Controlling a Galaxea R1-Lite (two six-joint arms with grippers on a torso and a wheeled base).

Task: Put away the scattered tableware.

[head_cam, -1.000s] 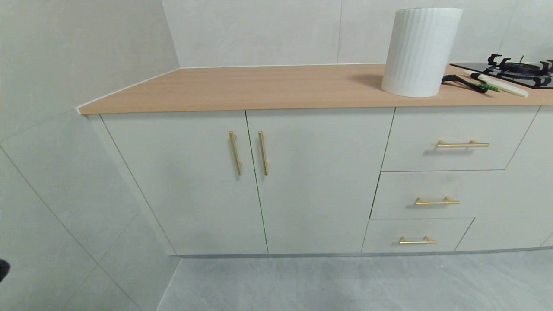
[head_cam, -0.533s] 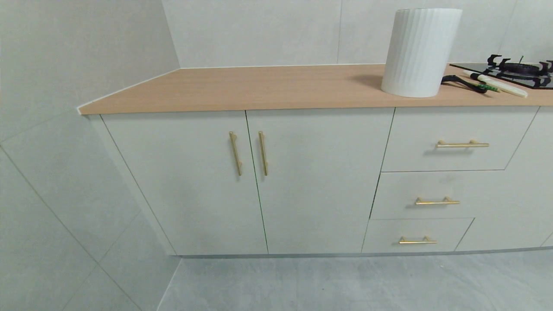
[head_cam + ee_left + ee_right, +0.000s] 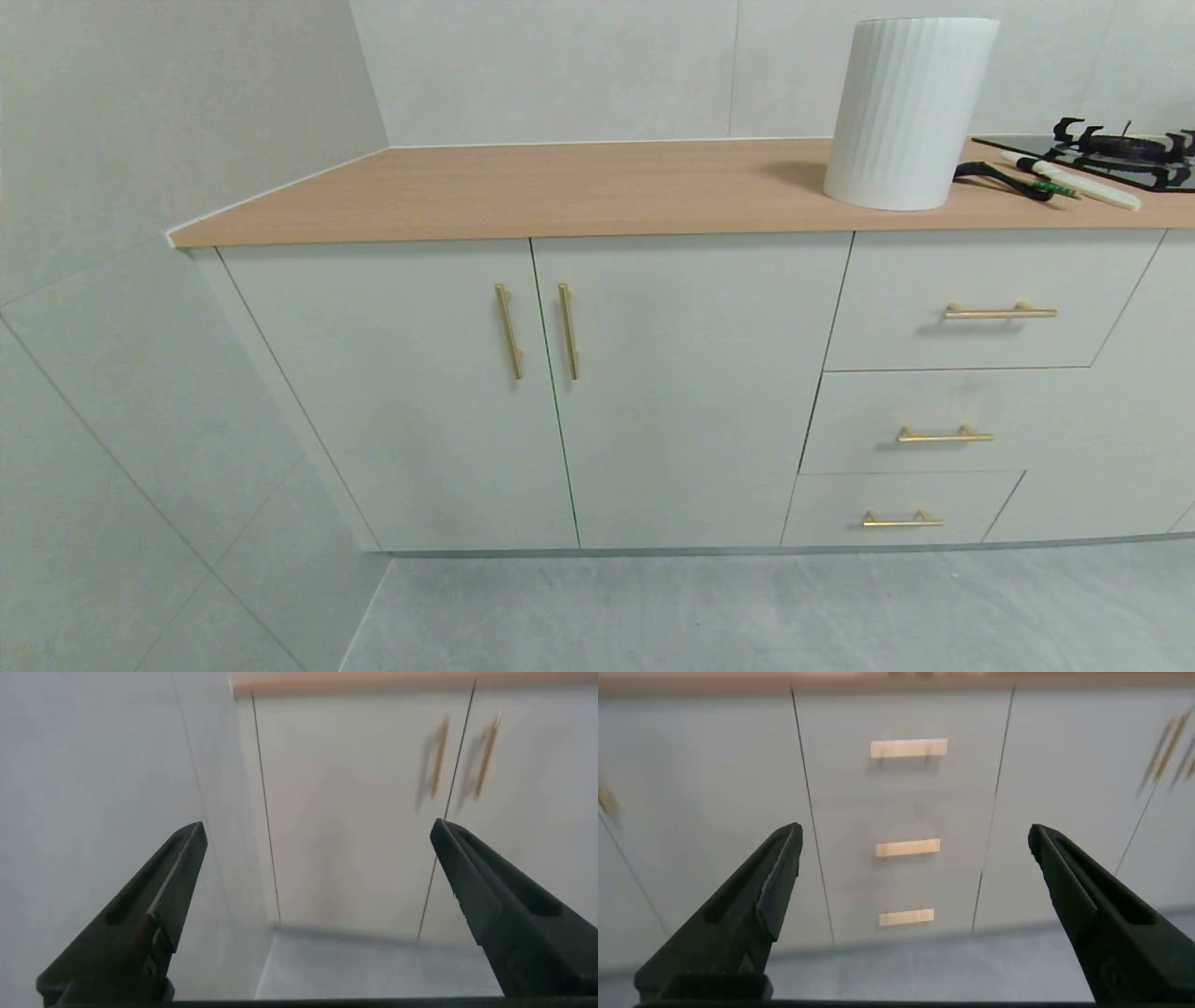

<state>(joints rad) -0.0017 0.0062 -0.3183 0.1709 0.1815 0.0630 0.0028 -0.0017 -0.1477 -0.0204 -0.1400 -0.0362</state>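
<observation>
On the wooden countertop [image 3: 560, 191] at the right lie scattered utensils: a black-handled tool [image 3: 1001, 177] and a white-handled one with a green band [image 3: 1074, 184], beside a tall white ribbed container [image 3: 907, 112]. My left gripper [image 3: 318, 905] is open, low in front of the double cabinet doors [image 3: 374, 812] near the wall corner. My right gripper [image 3: 915, 905] is open too, facing the stack of three drawers [image 3: 909, 831] with nothing between its fingers.
A gas hob [image 3: 1120, 149] sits at the counter's far right. Below are two cabinet doors with gold handles [image 3: 537, 331] and three drawers [image 3: 971, 373]. A tiled wall [image 3: 140, 280] closes the left side. Grey floor [image 3: 747, 616] lies open in front.
A dark shape at the head view's lower left edge a second ago is gone. The counter and its objects have not moved.
</observation>
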